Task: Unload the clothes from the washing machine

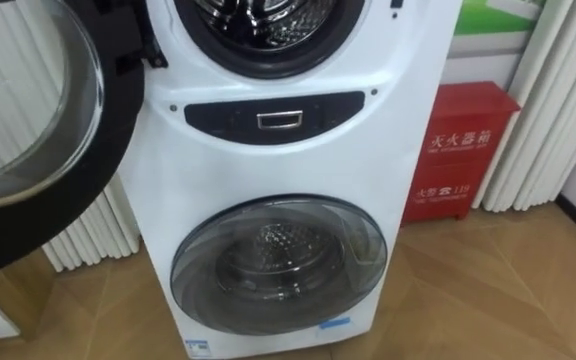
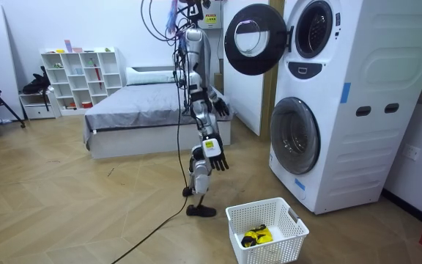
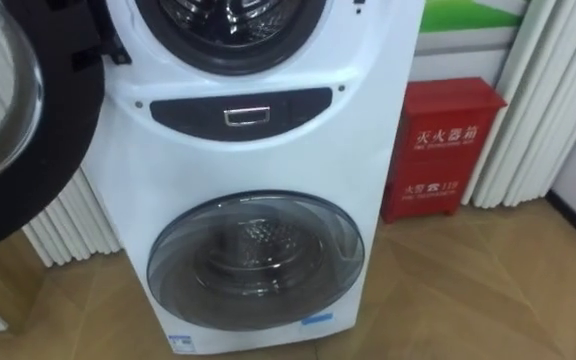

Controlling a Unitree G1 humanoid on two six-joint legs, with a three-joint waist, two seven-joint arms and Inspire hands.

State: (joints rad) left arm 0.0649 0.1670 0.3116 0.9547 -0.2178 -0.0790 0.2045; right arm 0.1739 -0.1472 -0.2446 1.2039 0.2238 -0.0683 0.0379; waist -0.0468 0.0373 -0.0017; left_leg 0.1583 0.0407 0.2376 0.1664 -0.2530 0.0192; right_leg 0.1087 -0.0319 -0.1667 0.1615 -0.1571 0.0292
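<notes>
The white stacked washing machine stands right in front of me. Its upper drum is open and shows bare metal in the part I see. The round upper door is swung out to my left. The lower door is shut. In the room view I stand on the wooden floor about a step from the machine, facing it. My right hand hangs low with relaxed fingers and holds nothing. My left hand is at waist height, open and empty.
A white laundry basket sits on the floor before the machine with a yellow and black item in it. A red cabinet stands right of the machine. Behind me are a bed and a white shelf.
</notes>
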